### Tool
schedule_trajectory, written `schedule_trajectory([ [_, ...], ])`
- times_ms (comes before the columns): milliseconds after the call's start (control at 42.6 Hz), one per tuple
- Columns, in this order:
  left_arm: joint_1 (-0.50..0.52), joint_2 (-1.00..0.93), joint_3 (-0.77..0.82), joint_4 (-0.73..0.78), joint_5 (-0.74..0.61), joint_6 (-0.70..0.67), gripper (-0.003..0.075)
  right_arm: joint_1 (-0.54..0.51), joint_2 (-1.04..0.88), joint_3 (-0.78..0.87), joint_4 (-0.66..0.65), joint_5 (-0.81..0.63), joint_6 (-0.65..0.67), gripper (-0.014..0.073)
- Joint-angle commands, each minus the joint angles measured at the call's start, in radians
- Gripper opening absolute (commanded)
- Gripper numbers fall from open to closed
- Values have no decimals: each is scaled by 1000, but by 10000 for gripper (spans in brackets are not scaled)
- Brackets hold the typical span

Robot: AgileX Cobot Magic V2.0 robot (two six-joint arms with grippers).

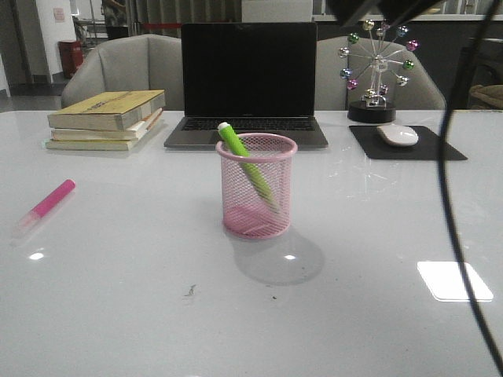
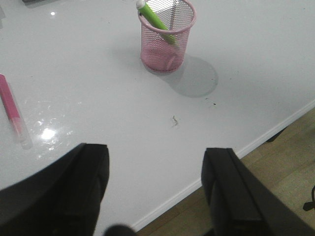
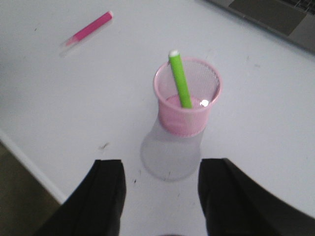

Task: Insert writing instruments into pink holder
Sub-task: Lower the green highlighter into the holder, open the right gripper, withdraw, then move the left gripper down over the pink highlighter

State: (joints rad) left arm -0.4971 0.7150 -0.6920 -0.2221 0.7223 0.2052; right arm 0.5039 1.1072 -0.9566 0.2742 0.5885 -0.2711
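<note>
One marker remains: the pink marker (image 1: 47,203) lies flat near the tabletop's left edge, its long axis slanting away from me. I judge the left gripper (image 2: 155,189), jaws apart and empty, nearer. Green marker (image 1: 246,164) leans inside the pink holder (image 1: 257,188).

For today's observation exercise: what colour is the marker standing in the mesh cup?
Lime green marker with a white tip, clearest in the front view.

green marker (image 1: 246,166) leaning inside pink mesh holder (image 1: 257,196) | pink marker (image 1: 45,206) flat on table, well left
</note>
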Motion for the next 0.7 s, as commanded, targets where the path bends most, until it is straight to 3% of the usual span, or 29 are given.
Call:
schedule_trajectory([
  [0,-6,4,-32,-21,-61,-5,455,-7,-87,-6,-20,93,5,456],
  [211,38,43,-43,115,3,-205,458,-7,-221,115,-194,157,193,405],
  [305,75,99,-57,187,47,-271,458,-7,-257,152,-206,142,206,393],
  [681,303,500,-253,234,51,-271,457,-7,-273,165,-206,151,206,394],
])
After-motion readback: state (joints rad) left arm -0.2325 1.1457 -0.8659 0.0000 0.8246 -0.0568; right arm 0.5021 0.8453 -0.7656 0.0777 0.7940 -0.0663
